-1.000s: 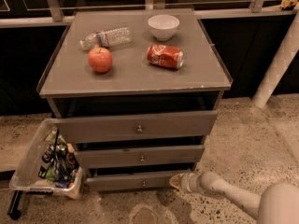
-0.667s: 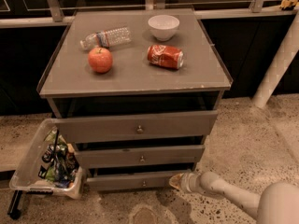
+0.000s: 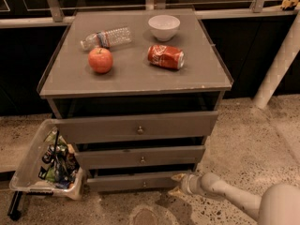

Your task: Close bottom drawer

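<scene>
The bottom drawer (image 3: 136,182) is the lowest of three grey-brown drawers in a small cabinet, with a slim front and a small round knob (image 3: 144,184). It stands slightly pulled out. My gripper (image 3: 177,184) is low down at the right end of that drawer's front panel, at the end of my white arm (image 3: 225,193), which comes in from the lower right. It looks to be touching or almost touching the panel's right edge.
The middle drawer (image 3: 140,157) and the top drawer (image 3: 138,126) also stand out a little. On the cabinet top (image 3: 206,76) lie an apple (image 3: 100,60), a plastic bottle (image 3: 107,36), a white bowl (image 3: 164,27) and a red can (image 3: 166,56). A clear bin (image 3: 28,165) with packets sits on the floor at left.
</scene>
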Controlling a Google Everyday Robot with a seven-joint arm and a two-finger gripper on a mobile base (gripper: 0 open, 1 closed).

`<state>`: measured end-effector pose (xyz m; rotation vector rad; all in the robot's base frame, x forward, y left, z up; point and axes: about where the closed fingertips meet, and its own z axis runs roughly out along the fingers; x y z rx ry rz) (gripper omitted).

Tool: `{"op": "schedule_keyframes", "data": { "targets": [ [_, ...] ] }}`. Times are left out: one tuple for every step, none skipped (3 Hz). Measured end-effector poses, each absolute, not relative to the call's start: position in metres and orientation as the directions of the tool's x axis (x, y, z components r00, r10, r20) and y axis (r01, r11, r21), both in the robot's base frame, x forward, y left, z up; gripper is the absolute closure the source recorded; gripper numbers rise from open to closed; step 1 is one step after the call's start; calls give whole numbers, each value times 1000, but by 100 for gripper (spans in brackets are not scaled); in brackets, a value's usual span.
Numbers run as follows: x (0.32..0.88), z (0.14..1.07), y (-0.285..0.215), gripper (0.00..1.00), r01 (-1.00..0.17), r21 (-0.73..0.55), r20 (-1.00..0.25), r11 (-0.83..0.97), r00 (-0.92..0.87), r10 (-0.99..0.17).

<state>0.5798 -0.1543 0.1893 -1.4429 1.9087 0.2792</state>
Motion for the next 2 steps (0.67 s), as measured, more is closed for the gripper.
{"op": "schedule_keyframes", "data": {
  "targets": [
    [580, 189, -154, 0, -905, -240, -651, 351, -118, -750],
    [580, 189, -154, 0, -905, -240, -651, 351, -118, -750]
  ]
}}
